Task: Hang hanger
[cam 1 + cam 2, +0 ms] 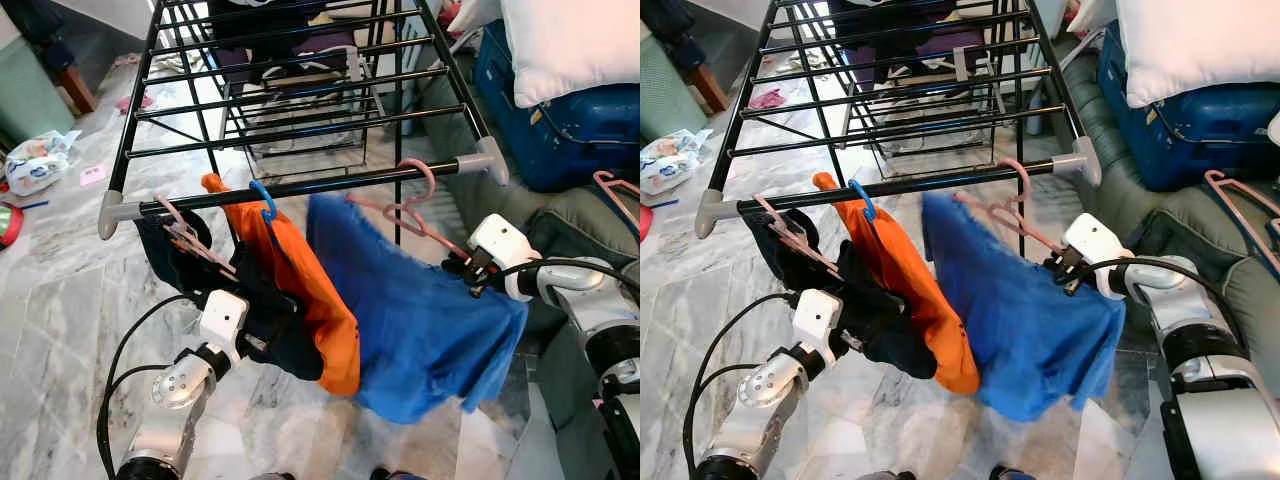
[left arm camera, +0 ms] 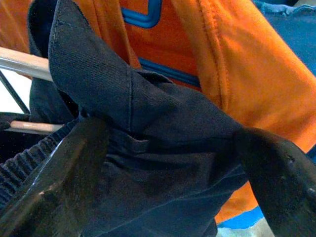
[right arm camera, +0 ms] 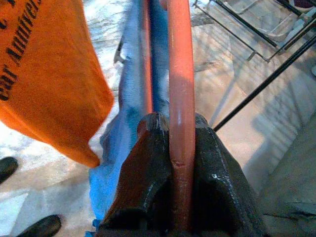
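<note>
A pink hanger [image 1: 412, 214] carries a blue shirt [image 1: 420, 320], and its hook lies over the black front rail [image 1: 320, 186] of the drying rack, near the rail's right end. My right gripper [image 1: 466, 268] is shut on the hanger's right arm; the pink bar [image 3: 180, 98] runs between the fingers. An orange shirt [image 1: 305, 285] hangs mid-rail on a blue hanger [image 1: 265, 200]. At the left end a dark garment [image 1: 180, 245] hangs on another pink hanger [image 1: 180, 228]. My left gripper [image 1: 265, 335] is open, with that dark cloth [image 2: 148, 148] between its fingers, below the rail.
A blue suitcase [image 1: 570, 120] with a white pillow [image 1: 570, 40] on it stands at the right, on a grey-green sofa [image 1: 580, 225]. A spare pink hanger [image 1: 615, 192] lies there. More rack bars [image 1: 290, 90] stretch behind. A plastic bag [image 1: 35, 160] lies on the marble floor at left.
</note>
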